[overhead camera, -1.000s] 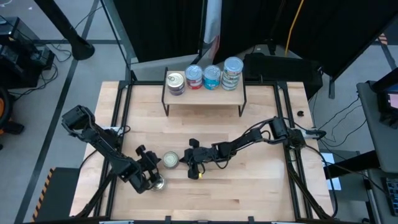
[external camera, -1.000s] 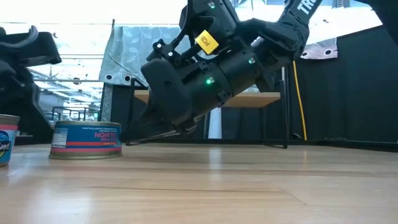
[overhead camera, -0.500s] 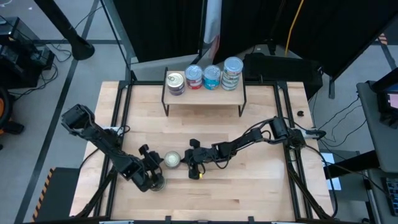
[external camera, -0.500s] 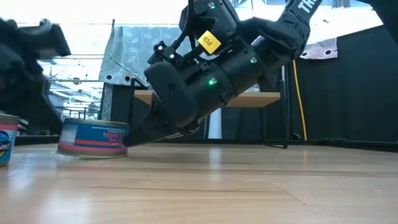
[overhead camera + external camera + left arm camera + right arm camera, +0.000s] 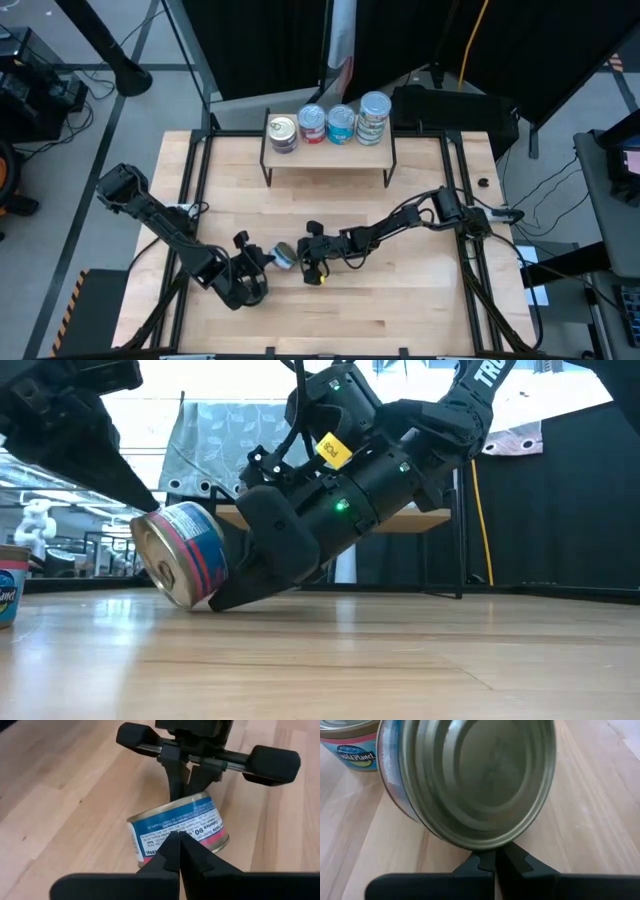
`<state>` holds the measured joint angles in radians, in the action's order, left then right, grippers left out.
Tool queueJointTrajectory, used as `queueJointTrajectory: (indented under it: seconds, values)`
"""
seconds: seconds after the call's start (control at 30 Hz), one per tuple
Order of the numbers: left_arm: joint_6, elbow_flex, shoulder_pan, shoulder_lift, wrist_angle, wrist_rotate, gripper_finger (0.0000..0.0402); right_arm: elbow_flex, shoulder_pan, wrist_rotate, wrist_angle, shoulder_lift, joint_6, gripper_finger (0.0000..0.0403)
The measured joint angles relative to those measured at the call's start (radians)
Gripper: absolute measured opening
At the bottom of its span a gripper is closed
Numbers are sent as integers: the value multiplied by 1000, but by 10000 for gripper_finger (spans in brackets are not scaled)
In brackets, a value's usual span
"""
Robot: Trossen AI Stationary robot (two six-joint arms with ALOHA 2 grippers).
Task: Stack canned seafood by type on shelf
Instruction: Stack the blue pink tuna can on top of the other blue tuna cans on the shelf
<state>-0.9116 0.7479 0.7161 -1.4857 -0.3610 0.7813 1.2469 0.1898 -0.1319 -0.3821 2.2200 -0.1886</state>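
Tin (image 5: 182,552) first: I see a small flat round can tipped up on its edge near the front middle of the tabletop (image 5: 400,300), one rim on the wood and the other lifted. Its side wall is blue with a red-pink band and white print, and the bare ribbed metal end faces the right wrist camera (image 5: 477,780). From above it shows as a small tilted disc (image 5: 284,256) wedged between my two claws.

My right claw (image 5: 228,595) has its fingers pressed together with nothing between them, and the closed tips sit low on the wood, pushed in under the raised metal end of the tin. My left claw (image 5: 177,842) is likewise closed on nothing, its joined tips touching the printed side wall from the opposite side. So the tin is propped between two closed tips, not gripped by either.

A second tin with a blue and cream label (image 5: 350,742) stands flat just beside the tilted one, next to the left arm; in the low view I catch only its edge (image 5: 10,585).

At the back of the tabletop the shelf (image 5: 328,150) carries four stacks of tins (image 5: 328,124) in a row, the leftmost with a cream-gold lid, the others blue. The bulky right wrist (image 5: 340,510) hides much of the shelf in the low view.
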Motion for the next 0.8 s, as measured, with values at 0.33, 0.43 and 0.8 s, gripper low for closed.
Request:
queueJointTrajectory:
  seconds: [0.33, 0.43, 0.8]
  values:
    - [112, 0, -51, 1, 52, -1, 0, 3, -6, 0, 56, -5, 24, 0]
    - [142, 0, -68, 2, 73, 2, 0, 5, -9, 3, 77, -6, 27, 0]
    - [230, 0, -126, -3, 112, -47, 0, 7, -20, 0, 384, -83, 71, 0]
